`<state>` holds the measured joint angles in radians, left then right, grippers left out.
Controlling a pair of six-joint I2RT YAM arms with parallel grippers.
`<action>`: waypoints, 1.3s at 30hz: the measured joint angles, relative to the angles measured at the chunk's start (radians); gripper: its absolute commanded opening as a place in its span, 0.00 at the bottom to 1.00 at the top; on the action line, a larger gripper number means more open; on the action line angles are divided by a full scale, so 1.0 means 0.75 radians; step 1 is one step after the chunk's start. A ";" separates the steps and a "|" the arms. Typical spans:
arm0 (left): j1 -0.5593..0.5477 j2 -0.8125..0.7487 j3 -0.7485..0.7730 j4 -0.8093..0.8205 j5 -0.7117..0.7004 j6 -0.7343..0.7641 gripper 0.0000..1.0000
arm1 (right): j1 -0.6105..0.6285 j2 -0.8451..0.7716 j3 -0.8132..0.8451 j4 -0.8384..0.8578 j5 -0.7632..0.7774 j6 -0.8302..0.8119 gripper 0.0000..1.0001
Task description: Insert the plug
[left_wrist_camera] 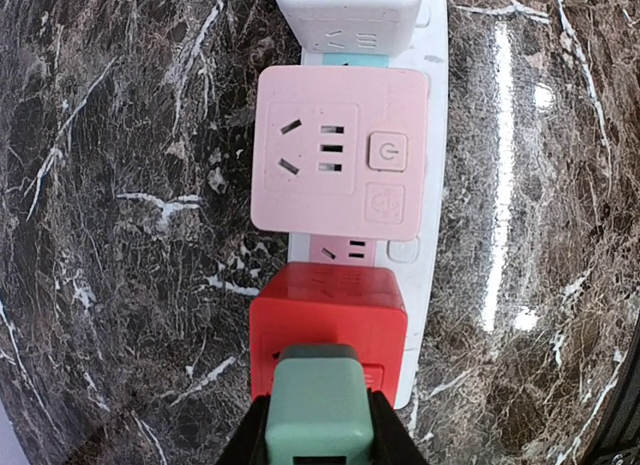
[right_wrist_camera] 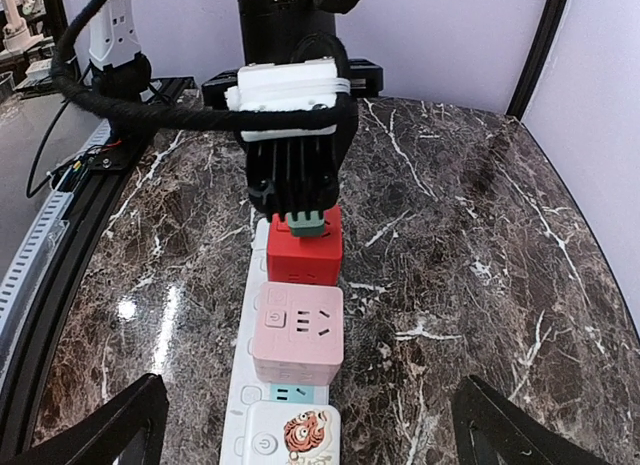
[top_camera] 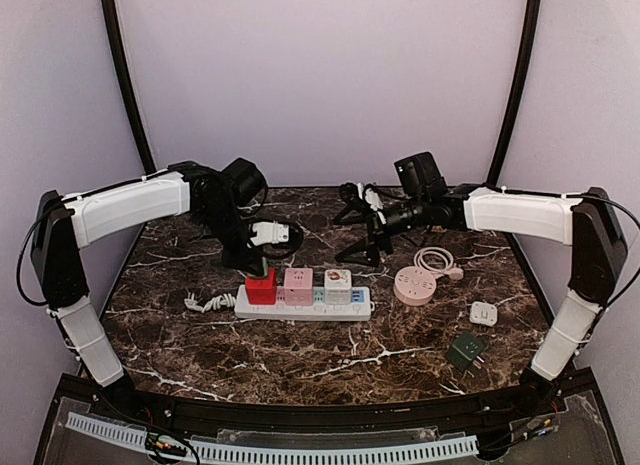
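My left gripper (left_wrist_camera: 318, 437) is clamped on the green plug (left_wrist_camera: 318, 397), pinching its flat sides. The plug sits against the red cube socket (left_wrist_camera: 330, 305) just ahead. It looks light, rigid and smooth, so it could slip. My right gripper (right_wrist_camera: 310, 430) gapes wide, holding nothing.

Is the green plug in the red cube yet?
Looks in or nearly: the green plug, gripped by the left claw, meets the red cube with no prongs showing. Full seating: cannot tell.
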<state>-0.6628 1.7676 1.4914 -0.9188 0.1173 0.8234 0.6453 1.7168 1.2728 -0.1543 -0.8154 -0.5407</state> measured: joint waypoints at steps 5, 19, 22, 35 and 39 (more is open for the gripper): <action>0.024 0.013 -0.054 0.053 0.050 -0.026 0.00 | 0.000 -0.040 -0.027 0.001 -0.002 0.001 0.99; -0.003 0.057 -0.018 0.030 -0.009 -0.071 0.96 | -0.003 -0.121 -0.049 0.002 0.106 0.052 0.99; -0.005 0.105 0.035 -0.007 -0.034 -0.106 0.99 | -0.032 -0.147 -0.048 -0.011 0.234 0.136 0.99; -0.034 -0.457 0.030 0.180 0.153 -0.151 0.99 | -0.426 -0.416 -0.093 -0.474 1.026 0.898 0.99; -0.041 -0.507 -0.144 0.384 0.220 -0.320 0.98 | -0.450 -0.553 -0.241 -0.636 1.203 1.119 0.98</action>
<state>-0.6933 1.3876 1.3834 -0.6308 0.2825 0.5835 0.3077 1.3018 1.0924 -0.6315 0.0872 0.2985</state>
